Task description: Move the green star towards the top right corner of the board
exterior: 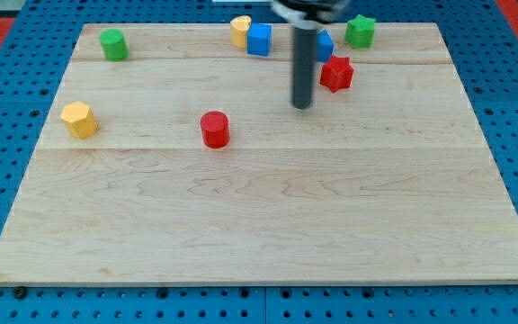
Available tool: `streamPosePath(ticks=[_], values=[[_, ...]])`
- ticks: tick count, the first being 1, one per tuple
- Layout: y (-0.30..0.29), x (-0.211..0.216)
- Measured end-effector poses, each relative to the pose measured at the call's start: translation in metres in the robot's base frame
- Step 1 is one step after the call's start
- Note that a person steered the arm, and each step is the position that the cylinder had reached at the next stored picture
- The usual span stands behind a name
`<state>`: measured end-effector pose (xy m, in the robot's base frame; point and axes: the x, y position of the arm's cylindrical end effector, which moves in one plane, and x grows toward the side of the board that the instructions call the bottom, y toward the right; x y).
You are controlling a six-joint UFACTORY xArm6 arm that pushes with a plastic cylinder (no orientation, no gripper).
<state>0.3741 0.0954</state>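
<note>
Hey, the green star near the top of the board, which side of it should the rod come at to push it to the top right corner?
No gripping here, only pushing. The green star sits near the view's top, right of the blue block and above the red star. Probably best to meet its left, slightly lower side, between those neighbours. My tip is now below-left of it.

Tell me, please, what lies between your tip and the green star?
In the camera view, the red star and a blue block lie between my tip and the green star.
</note>
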Motion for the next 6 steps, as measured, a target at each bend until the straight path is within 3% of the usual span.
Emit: streamPosePath(ticks=[1,2,3,4,6], values=[[0.034,-0.001],[-0.065,0.000],[-0.073,-0.034],[-0.035,-0.099],[-0.032,-0.120]])
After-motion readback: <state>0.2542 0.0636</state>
